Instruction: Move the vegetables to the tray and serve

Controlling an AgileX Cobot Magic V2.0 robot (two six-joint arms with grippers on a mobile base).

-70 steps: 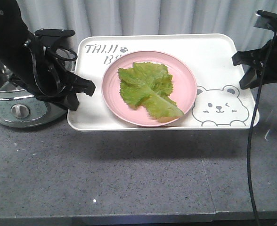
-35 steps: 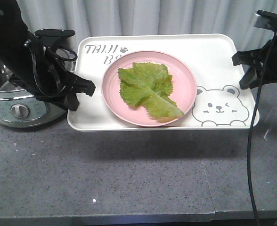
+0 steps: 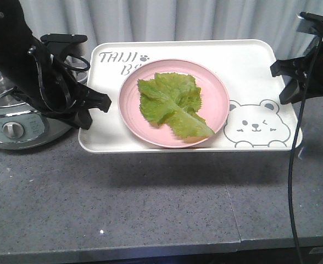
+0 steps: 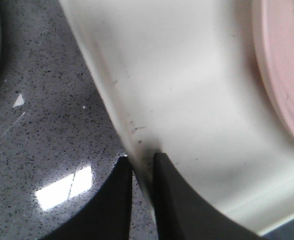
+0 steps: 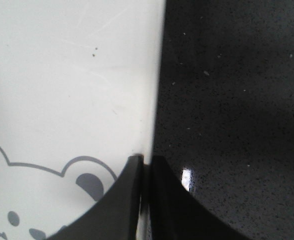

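Observation:
The cream-white tray [image 3: 249, 71] with "TAIJI" lettering and a winking bear is held level above the grey counter, casting a shadow below. On it sits a round pink plate [image 3: 213, 82] with the green lettuce leaf [image 3: 172, 104] lying flat. My left gripper [image 3: 93, 110] is shut on the tray's left rim; the left wrist view shows its gripper [image 4: 143, 161] pinching the rim of the tray [image 4: 187, 90]. My right gripper [image 3: 287, 82] is shut on the right rim; the right wrist view shows its gripper [image 5: 146, 159] clamping the tray [image 5: 62, 75] by the bear's ear.
A silver rice cooker [image 3: 10, 129] stands on the counter [image 3: 150, 203] at the left, behind my left arm. A black cable [image 3: 291, 192] hangs from my right arm. A pale curtain closes the back. The counter's front edge shows at the bottom.
The tray and both grippers keep their place in view. The rice cooker and counter have shifted left and up in the picture, and the counter's front edge has moved up a little.

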